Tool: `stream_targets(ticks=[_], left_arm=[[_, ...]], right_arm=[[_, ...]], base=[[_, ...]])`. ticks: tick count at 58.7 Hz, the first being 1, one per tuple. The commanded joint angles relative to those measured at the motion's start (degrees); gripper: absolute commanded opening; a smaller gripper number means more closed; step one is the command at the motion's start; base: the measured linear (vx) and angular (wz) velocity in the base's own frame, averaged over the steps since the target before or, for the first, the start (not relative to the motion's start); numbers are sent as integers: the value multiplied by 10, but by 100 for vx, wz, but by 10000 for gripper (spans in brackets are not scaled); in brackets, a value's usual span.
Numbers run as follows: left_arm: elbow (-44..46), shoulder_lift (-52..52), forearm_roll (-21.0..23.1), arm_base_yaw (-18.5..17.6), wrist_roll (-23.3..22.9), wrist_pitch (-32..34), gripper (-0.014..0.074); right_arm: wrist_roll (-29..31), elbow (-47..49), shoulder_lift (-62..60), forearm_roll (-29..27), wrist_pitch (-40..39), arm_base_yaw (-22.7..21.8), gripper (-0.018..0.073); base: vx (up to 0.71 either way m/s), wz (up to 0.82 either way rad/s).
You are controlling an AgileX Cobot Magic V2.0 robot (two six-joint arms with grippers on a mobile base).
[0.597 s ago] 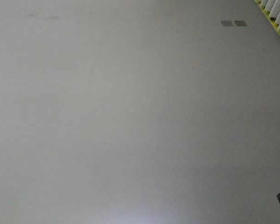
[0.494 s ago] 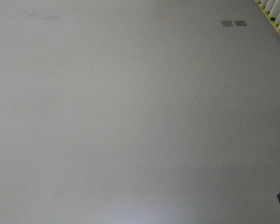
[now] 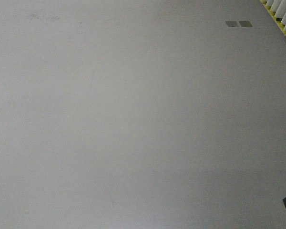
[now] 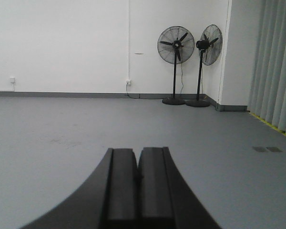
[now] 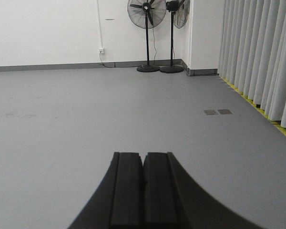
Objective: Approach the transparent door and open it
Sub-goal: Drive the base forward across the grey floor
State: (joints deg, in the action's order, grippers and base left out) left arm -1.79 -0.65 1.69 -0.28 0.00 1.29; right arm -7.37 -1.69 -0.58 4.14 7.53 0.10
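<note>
The transparent door is out of view in every frame. My left gripper (image 4: 137, 150) is shut and empty, its two black fingers pressed together, pointing over the bare grey floor (image 4: 62, 133) toward a white wall. My right gripper (image 5: 143, 155) is shut and empty too, pointing the same way over the floor. The front view shows mostly grey floor (image 3: 133, 119).
Two black pedestal fans (image 4: 176, 47) (image 5: 146, 12) stand at the far wall near a white corner pillar (image 4: 238, 47). Grey vertical blinds (image 5: 257, 52) with a yellow floor line (image 5: 257, 107) run along the right. Two small floor plates (image 3: 239, 24) (image 5: 217, 112) lie ahead on the right.
</note>
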Motion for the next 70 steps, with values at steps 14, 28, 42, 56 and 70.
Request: stream_targets(ticks=[14,28,42,56,70], left_arm=[[-9,-8,2,-3,-5,50,-6],[-9,-8,2,-3,-5,50,-6],[-9,-8,2,-3,-5,50,-6],[-9,-8,2,-3,-5,50,-6],[-9,-8,2,-3,-5,50,-6]], right_arm=[[3,-3,-9,2,-48,-3,-9],[3,-3,-9,2,-48,-3,-9],[3,-3,-9,2,-48,-3,-9],[3,-3,-9,2,-48,-3,-9],[3,-3,-9,2,-48,-3,-9]], base=[[0,0],[4,-2],[10,-3],[15,-3],[16,-5]])
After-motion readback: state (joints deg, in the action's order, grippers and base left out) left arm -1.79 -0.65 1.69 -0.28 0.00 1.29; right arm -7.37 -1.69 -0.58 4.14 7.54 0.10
